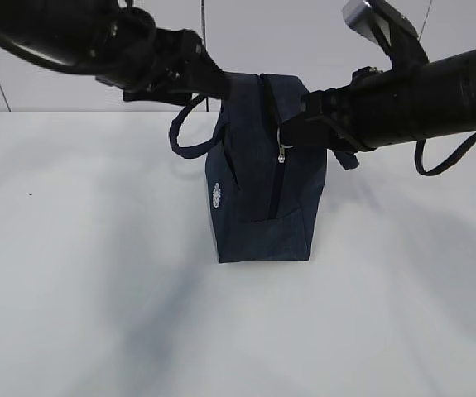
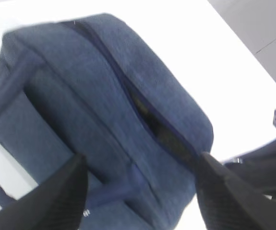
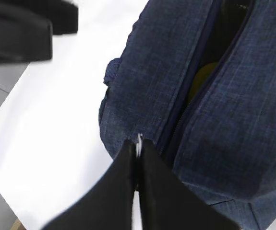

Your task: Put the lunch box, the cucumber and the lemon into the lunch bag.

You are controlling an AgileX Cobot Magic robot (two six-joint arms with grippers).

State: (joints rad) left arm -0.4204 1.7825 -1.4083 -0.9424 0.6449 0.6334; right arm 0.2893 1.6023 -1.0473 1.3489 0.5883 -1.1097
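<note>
Two black robot arms converge on one dark navy fabric lunch bag [image 1: 262,182], and it stands upright at the centre of the exterior frame. Nearest the camera runs a bare stretch of the white worktop [image 1: 97,331]. Behind it the bag's end panel faces us, a small white round logo [image 1: 216,195] low on its left side and a zipper running down the middle. From the right of the frame, the right end effector [image 3: 138,149] is clenched on the silver ring pull [image 1: 283,154], its fingers pressed tight together around a sliver of metal in the right wrist view. In that same view the zipper gapes along the top, and a small bright yellow lemon [image 3: 202,76] shows inside the bag. From the upper left, the left end effector [image 2: 140,191] is at the bag's top far edge; the left wrist view shows its fingers spread wide, released, straddling the fabric. One padded loop handle [image 1: 189,132] curves out on the bag's left side.
</note>
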